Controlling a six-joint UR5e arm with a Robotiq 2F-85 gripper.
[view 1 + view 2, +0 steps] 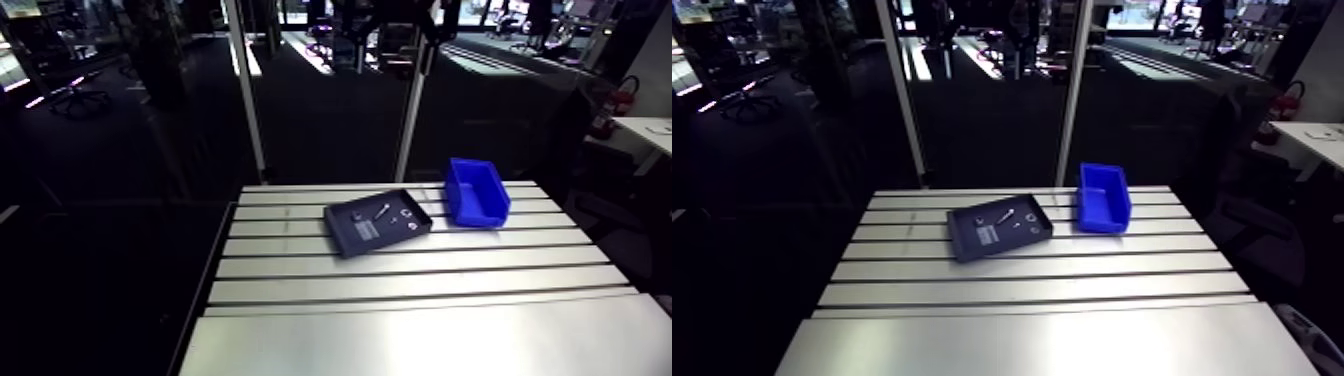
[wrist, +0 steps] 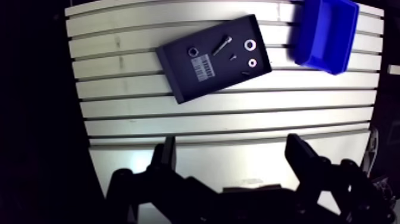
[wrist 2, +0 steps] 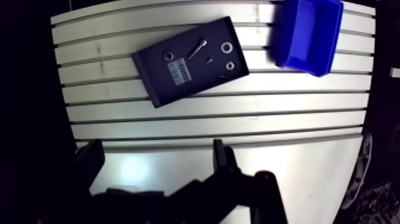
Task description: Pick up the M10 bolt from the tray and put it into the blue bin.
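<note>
**A:** How do your jaws stand?

**B:** Released and empty, high over the bench (image 2: pixel 208 119), so you see the whole layout. Your M10 bolt (image 2: pixel 223 44) lies flat in the tray (image 2: pixel 184 86), near two washers (image 2: pixel 249 43). The blue bin (image 2: pixel 309 42) sits beside the tray, ready for the drop.

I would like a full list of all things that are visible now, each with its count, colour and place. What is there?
table: one, silver, slotted; it carries everything.
tray: one, black, flat on the table.
bolt: one, silvery, lying in the tray.
metal rings: three, silvery, in the tray around the bolt.
small pieces: two, dark, in the tray; too small to identify.
label: one, white, on the tray floor.
bin: one, blue, on the table beside the tray, not touching it.
claw: one, black, open, above bare table, holding nothing.
</note>
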